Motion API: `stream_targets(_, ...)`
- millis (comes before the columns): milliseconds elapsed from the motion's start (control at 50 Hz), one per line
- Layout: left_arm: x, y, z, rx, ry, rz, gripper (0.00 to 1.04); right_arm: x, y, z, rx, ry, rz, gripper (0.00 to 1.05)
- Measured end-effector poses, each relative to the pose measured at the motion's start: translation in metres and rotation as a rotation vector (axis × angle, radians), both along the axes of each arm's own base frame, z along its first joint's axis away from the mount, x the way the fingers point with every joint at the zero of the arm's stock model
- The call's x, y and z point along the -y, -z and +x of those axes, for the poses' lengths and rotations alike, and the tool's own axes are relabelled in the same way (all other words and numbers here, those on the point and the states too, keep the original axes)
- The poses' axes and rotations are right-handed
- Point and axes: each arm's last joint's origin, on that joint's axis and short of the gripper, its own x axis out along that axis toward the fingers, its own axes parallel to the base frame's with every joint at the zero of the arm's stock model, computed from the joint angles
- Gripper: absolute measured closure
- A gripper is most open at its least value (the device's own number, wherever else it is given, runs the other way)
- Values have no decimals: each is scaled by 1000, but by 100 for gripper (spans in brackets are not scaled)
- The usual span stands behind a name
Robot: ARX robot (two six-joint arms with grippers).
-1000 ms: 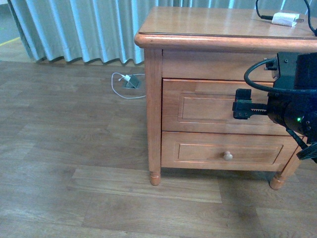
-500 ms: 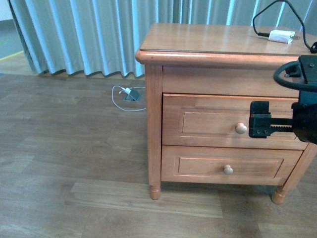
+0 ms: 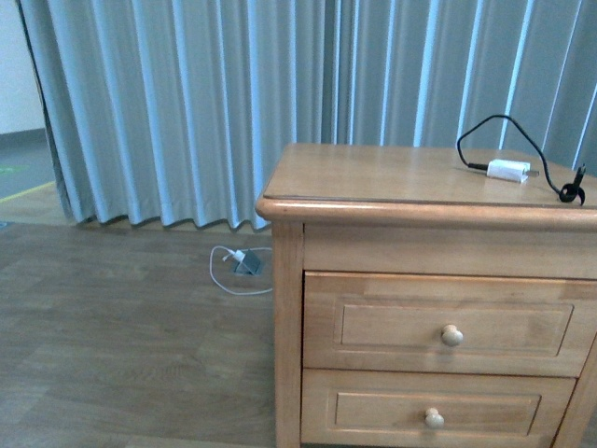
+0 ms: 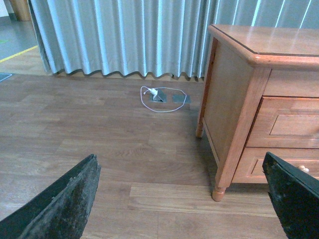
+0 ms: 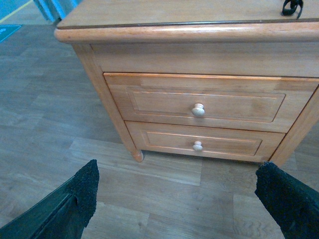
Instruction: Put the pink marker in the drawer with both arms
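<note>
The pink marker is out of view in every frame. The drawer (image 3: 438, 325) is the upper of the cabinet's two; it is pushed in, with its round knob (image 3: 451, 334) facing me. It also shows in the right wrist view (image 5: 164, 102) and partly in the left wrist view (image 4: 291, 124). My left gripper (image 4: 182, 199) hangs open over the floor, left of the cabinet's corner leg, with nothing between its fingers (image 4: 65, 199). My right gripper (image 5: 177, 201) is open and empty too, low above the floor in front of both drawers. Neither arm shows in the front view.
A white charger plug with black cable (image 3: 508, 169) lies on the cabinet top (image 3: 373, 177). The lower drawer (image 3: 434, 415) is shut. Grey curtains (image 3: 187, 112) hang behind. A white cable by a floor socket (image 3: 244, 264) lies on the wooden floor left of the cabinet.
The front view has swung upward, so the cabinet sits lower in the picture. The right arm, which was in front of the upper drawer, has left the front view.
</note>
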Motion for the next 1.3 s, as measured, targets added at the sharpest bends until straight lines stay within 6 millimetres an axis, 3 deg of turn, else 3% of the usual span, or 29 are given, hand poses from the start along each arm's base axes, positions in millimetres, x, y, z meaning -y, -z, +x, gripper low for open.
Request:
stream_targets(180,0,0,0,0,0,0,6,6,-15,-41,33,-27,37,8)
stream_targets(460,0,0,0,0,0,0,6,6,-15,-42,49,-14,35,9)
stream_targets(520,0,0,0,0,-1,0,6,9,-8,-44,241,127,-33,22)
stream_targets(600,0,0,0,0,0,0,6,14,1,-49,340,189,-51,37)
stream_targets(720,0,0,0,0,0,0,6,20,17,-54,350,193,-70,58)
stream_targets(900,0,0,0,0,0,0,6,34,39,-63,351,179,-83,104)
stream_targets(1300,0,0,0,-1,0,0,6,36,61,-74,351,196,-84,103)
